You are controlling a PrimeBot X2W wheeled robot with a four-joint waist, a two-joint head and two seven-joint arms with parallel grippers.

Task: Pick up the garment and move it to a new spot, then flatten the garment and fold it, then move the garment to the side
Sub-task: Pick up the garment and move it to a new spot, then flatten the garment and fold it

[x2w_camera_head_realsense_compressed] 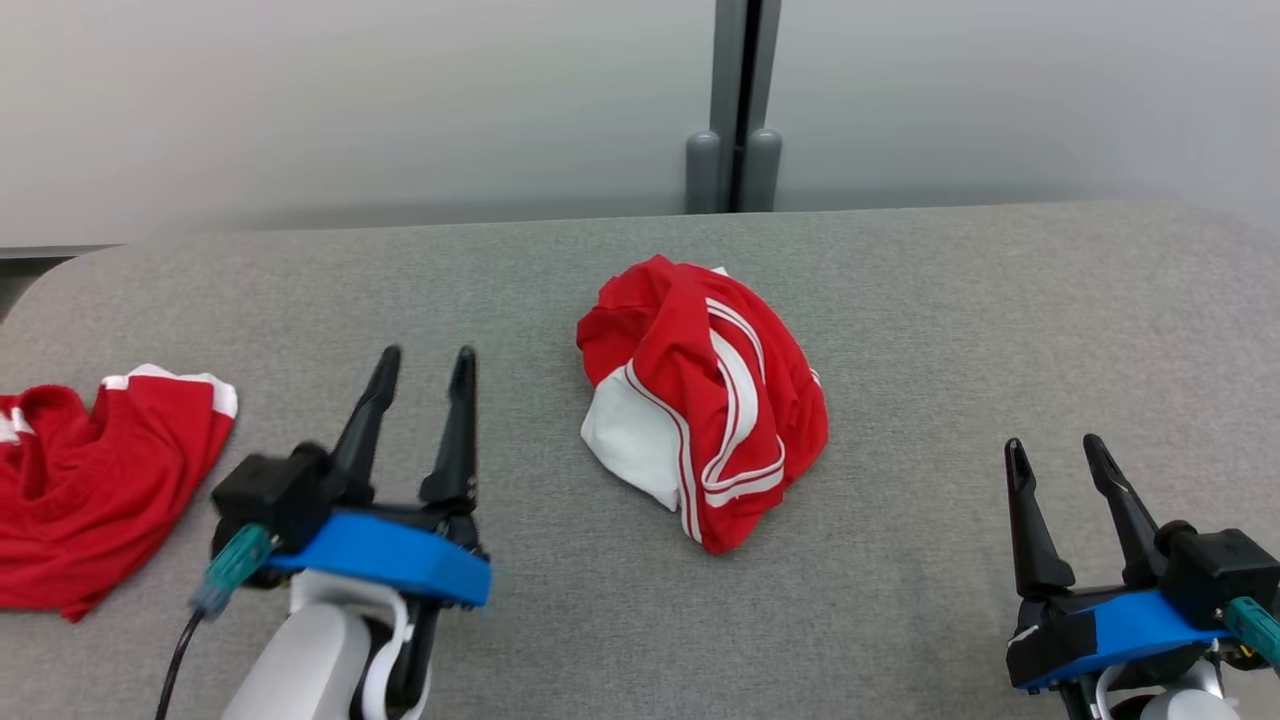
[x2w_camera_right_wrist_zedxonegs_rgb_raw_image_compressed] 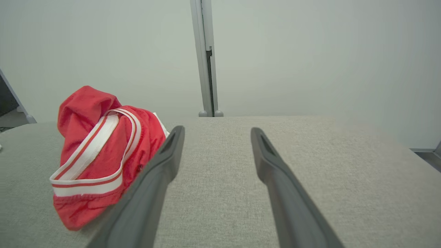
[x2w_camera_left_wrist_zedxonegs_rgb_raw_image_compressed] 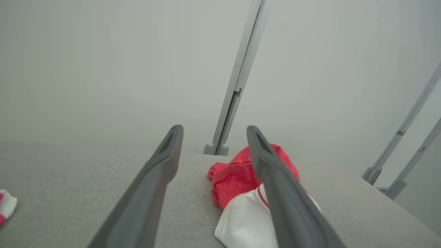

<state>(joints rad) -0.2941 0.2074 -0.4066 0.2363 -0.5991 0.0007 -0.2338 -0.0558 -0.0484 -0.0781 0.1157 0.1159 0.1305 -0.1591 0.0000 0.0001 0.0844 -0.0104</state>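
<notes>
- Our left gripper hangs over the table at the lower left of the head view. Its two dark fingers are spread wide, with nothing between them.
- Our right gripper sits at the lower right, its jaws just as wide and just as empty.
- Between the two, and clear of both, we see the garment. It is a red piece with white bands and a white panel, bunched into a rumpled heap near the middle of the table.
- In the left wrist view the heap lies ahead and to the right. The right-hand finger crosses in front of it, and the white panel is nearest the camera.
- In the right wrist view the heap stands off to the left of the fingers, its striped band facing us.
- Further left, a second red garment with white trim lies crumpled at the table's edge, partly cut off by the frame.
- Everything rests on the grey cloth-covered table.
- Behind the table's far edge we see a pale wall split by a grey post.
</notes>
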